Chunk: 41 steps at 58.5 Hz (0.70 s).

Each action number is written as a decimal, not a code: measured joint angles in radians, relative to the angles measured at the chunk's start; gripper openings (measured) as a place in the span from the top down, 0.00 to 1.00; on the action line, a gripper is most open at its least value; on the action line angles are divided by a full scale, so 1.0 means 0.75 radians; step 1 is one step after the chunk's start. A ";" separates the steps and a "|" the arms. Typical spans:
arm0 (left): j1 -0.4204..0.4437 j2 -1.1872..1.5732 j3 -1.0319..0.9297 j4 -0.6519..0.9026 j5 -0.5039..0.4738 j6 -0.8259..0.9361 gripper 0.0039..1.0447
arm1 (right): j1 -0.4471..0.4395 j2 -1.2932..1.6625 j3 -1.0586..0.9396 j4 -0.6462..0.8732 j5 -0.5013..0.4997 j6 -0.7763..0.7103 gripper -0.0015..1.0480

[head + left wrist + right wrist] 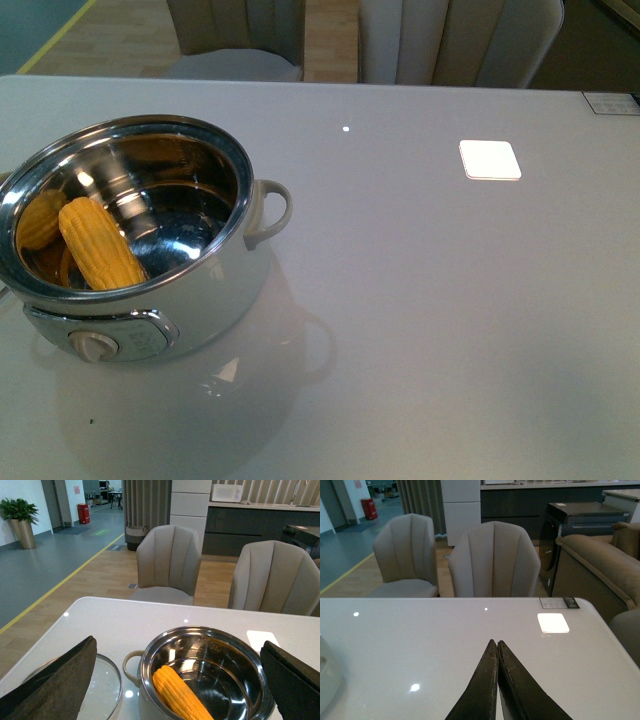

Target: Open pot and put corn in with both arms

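Squarely between left claw tips: nothing

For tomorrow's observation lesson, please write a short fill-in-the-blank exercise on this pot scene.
1. The corn lies inside the ____.
2. The glass lid rests on the table, so the pot is ____.
3. The left tool is open; the right tool is ____.

Answers: pot; open; shut

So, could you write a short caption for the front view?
Corn cob lying inside the open white pot on the grey table.
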 joint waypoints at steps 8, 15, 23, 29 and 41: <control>0.000 0.000 0.000 0.000 0.000 0.000 0.06 | 0.000 -0.062 0.000 -0.064 0.001 0.000 0.98; 0.000 0.000 0.000 0.000 -0.001 0.000 0.06 | 0.000 -0.255 0.001 -0.282 0.000 0.000 0.98; 0.000 0.000 0.000 0.000 0.000 0.000 0.06 | 0.000 -0.284 0.001 -0.293 0.000 0.000 0.98; 0.000 0.000 0.000 0.000 0.000 0.000 0.06 | 0.000 -0.285 0.001 -0.295 0.000 -0.002 0.95; 0.000 0.000 0.000 0.000 0.000 0.000 0.06 | 0.000 -0.286 0.001 -0.295 0.001 -0.002 0.62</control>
